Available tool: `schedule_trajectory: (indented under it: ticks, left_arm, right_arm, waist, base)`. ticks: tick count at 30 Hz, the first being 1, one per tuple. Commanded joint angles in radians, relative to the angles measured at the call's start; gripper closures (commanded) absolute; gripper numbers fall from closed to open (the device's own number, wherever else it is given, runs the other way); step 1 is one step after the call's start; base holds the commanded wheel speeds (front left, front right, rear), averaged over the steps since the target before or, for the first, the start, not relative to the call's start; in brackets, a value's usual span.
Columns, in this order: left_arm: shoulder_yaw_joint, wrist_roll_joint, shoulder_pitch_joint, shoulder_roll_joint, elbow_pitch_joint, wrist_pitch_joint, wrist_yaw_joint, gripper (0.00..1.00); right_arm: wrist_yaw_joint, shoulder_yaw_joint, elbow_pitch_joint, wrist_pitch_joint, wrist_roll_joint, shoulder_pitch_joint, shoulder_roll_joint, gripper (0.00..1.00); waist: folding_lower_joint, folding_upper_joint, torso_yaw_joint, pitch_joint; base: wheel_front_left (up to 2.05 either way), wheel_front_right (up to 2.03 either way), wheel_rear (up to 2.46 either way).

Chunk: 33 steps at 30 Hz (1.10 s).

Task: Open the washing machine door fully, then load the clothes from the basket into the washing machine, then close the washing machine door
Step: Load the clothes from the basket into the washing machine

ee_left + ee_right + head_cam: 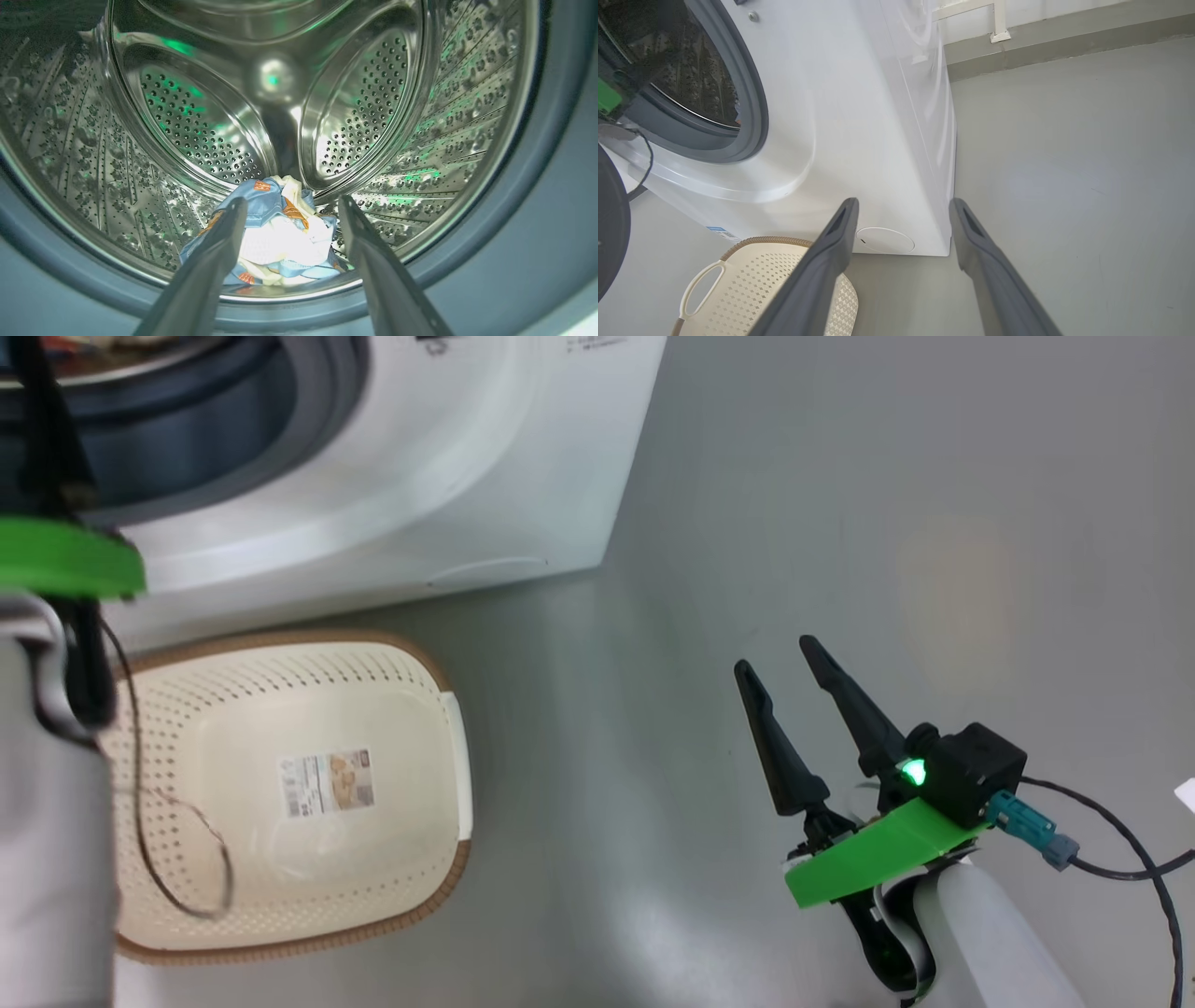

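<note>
The clothes (280,233) lie bunched on the drum floor inside the washing machine (420,476), close behind its front lip. The left gripper (293,200) hangs at the drum mouth, fingers (210,261) apart and holding nothing. The basket (280,640) sits on the floor before the machine, its label showing. The right gripper (776,655) hovers well apart, fingers also spread. Loading looks done. The left arm should back straight out, clear of the grey gasket (759,116). No cloth should trail over the lip before the door (612,224) swings shut.

Clothes (280,235) lie bunched inside the washing machine (420,457), basket (397,705) just beside.
</note>
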Motion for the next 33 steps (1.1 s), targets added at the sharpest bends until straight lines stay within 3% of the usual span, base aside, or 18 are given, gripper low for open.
schedule_trajectory:
  ticks: [1, 11, 25, 33]
  left_arm:
    - [0.037, -0.003, 0.079, 0.032, -0.084, -0.005, 0.014, 0.0]
    - [0.057, 0.03, 0.375, -0.02, -0.348, -0.005, 0.038, 0.0]
    - [0.097, 0.102, 0.688, -0.078, -0.548, -0.005, 0.054, 0.0]
    - [0.135, 0.126, 0.842, -0.128, -0.596, -0.005, 0.054, 0.0]
  right_arm:
    - [0.002, 0.019, -0.013, -0.005, 0.009, 0.043, 0.008, 0.0]
    - [0.002, 0.009, 0.006, -0.005, 0.01, 0.09, 0.008, 0.0]
    - [0.002, 0.006, 0.019, -0.005, -0.003, 0.157, 0.008, 0.0]
    - [0.002, 0.01, 0.026, -0.005, -0.031, 0.187, 0.008, 0.0]
  waist:
    - [0.0002, 0.0, 0.014, -0.064]
    - [0.0002, 0.0, 0.018, -0.186]
    - [0.0002, 0.0, 0.01, -0.347]
    - [0.0002, 0.0, 0.006, -0.432]
  base:
    - [0.0, 0.0, 0.0]
    - [0.0, 0.0, 0.0]
    - [0.0, 0.0, 0.0]
    - [0.0, 0.0, 0.0]
